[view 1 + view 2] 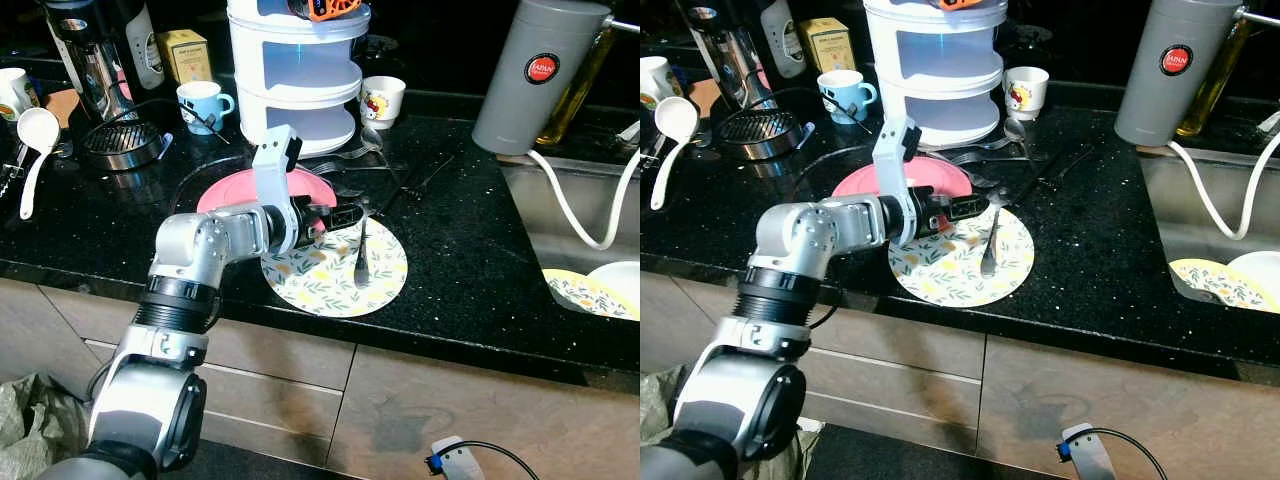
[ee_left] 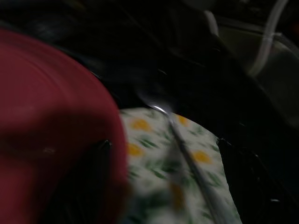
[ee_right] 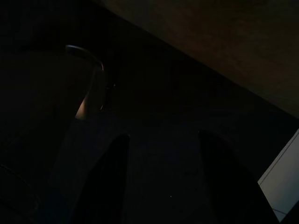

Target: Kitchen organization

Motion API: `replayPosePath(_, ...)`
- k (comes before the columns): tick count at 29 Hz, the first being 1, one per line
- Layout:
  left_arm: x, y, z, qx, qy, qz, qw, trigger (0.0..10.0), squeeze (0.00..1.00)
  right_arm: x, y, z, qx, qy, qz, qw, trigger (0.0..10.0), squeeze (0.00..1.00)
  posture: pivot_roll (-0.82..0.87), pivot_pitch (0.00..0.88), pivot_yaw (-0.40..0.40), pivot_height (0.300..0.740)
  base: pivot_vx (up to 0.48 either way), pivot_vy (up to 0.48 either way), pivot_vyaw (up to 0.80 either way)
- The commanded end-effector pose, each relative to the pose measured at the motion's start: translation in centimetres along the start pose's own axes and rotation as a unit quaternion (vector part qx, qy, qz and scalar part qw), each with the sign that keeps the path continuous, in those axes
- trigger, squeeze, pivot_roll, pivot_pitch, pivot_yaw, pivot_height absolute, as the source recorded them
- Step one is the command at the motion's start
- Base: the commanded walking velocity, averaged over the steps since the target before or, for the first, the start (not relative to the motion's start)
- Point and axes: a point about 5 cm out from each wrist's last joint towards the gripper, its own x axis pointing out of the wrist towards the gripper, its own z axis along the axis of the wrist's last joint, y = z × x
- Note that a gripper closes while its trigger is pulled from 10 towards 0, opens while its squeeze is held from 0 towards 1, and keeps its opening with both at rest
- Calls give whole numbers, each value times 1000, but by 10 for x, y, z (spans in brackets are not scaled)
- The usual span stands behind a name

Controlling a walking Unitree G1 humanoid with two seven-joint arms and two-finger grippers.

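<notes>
left gripper (image 1: 345,215) hovers open over floral plate (image 1: 310,280) beside spoon (image 1: 361,255).

head views: bright, sharp | left wrist: dim, blurred | right wrist: near-black

Left arm (image 1: 190,270): a chain of brushed-silver cylindrical housings joined by black ribbed rings, widest at the segment toward 7 o'clock, which ends in a dark round cap. A pale silver angular bracket (image 1: 275,170) rises toward 12 o'clock from the wrist. Left gripper (image 1: 345,215): two long black fingers projecting toward 3 o'clock from a black wrist block. Right gripper (image 3: 161,179): two dark tapered fingers (image 3: 114,172), dimly lit, set apart.
</notes>
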Motion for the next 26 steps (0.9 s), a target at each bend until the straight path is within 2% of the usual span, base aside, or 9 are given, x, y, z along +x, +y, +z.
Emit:
replayPosePath(1, 1, -2, 5, 44, -24, 28, 998, 10000, 1000, 0, 2, 0, -5, 1, 2, 1000, 10000, 0, 16, 25, 26, 740, 0, 0, 0)
replayPosePath(3, 1, -2, 5, 44, -24, 28, 998, 10000, 1000, 0, 2, 0, -5, 1, 2, 1000, 10000, 0, 16, 25, 26, 740, 0, 0, 0)
replayPosePath(4, 1, -9, 11, 77, -38, 28, 996, 10000, 976, 0, 3, 0, -6, 1, 3, 1000, 10000, 0, 17, 19, 24, 740, 0, 0, 0)
replayPosePath(5, 2, -17, 15, 119, -49, 28, 991, 10000, 0, 0, 3, 0, -7, 1, 3, 1000, 10000, 0, 16, 16, 24, 740, 0, 0, 0)
replayPosePath(8, 5, -27, 16, 145, -53, 17, 988, 10000, 0, 0, 3, 0, -7, 0, 4, 1000, 10000, 0, 17, 15, 24, 740, 0, 0, 0)
replayPosePath(10, 12, -48, 13, 189, -53, -2, 981, 10000, 0, 0, 3, 0, -8, 0, 4, 1000, 10000, 0, 15, 13, 24, 740, 0, 0, 0)
replayPosePath(15, 23, -67, 8, 205, -51, -10, 977, 10000, 0, 0, 3, 1, -11, -1, 3, 1000, 10000, 0, 11, 9, 24, 740, 0, 0, 0)
replayPosePath(20, 37, -73, 0, 199, -20, 29, 979, 10000, 0, 0, 3, 1, -11, -1, 2, 1000, 10000, 0, 5, 14, 27, 740, 0, 0, 0)
replayPosePath(26, 42, -69, -5, 186, -4, 49, 981, 10000, 0, 1, 3, 0, -9, 0, 2, 1000, 10000, 0, 3, 18, 31, 740, 0, 0, 0)
